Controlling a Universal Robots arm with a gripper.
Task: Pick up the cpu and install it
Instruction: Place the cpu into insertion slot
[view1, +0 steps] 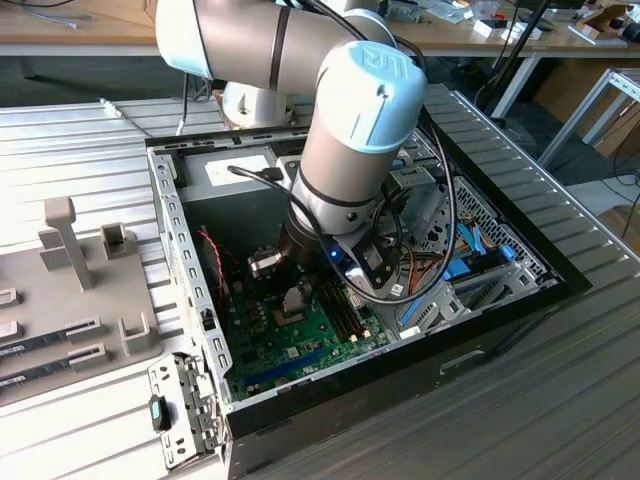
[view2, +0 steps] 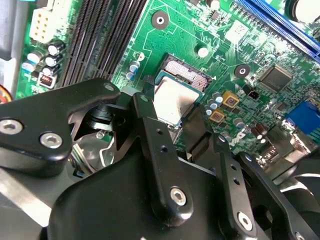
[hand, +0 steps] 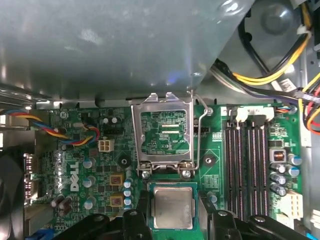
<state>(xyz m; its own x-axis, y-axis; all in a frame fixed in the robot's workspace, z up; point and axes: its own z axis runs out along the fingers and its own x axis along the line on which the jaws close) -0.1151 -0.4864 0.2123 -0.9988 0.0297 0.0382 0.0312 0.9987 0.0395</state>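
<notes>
**Cpu held over the open socket**

A grey ribbed counter (view1: 560, 400) carries an open computer case (view1: 175, 215). The arm (view1: 360, 110) reaches from above down into the case, toward the green board (hand: 220, 125) on its floor.

In the first wrist view, the metal frame (hand: 162, 99) of the socket stands lifted up, with its thin lever beside it. Black memory slots (hand: 245, 165) run along the board next to the socket.

The gripper (hand: 173, 222) is low over the board, and its black fingers (hand: 136, 225) are narrow, one on each side of the cpu (hand: 172, 207), closed against its edges. The cpu lies flat between them with the silver top upward.

In the second wrist view, the cpu (view2: 172, 102) covers one part of the socket (view2: 184, 74), and a strip of the fine contact field is uncovered beyond its edge. I cannot tell if the cpu already touches the socket.
</notes>
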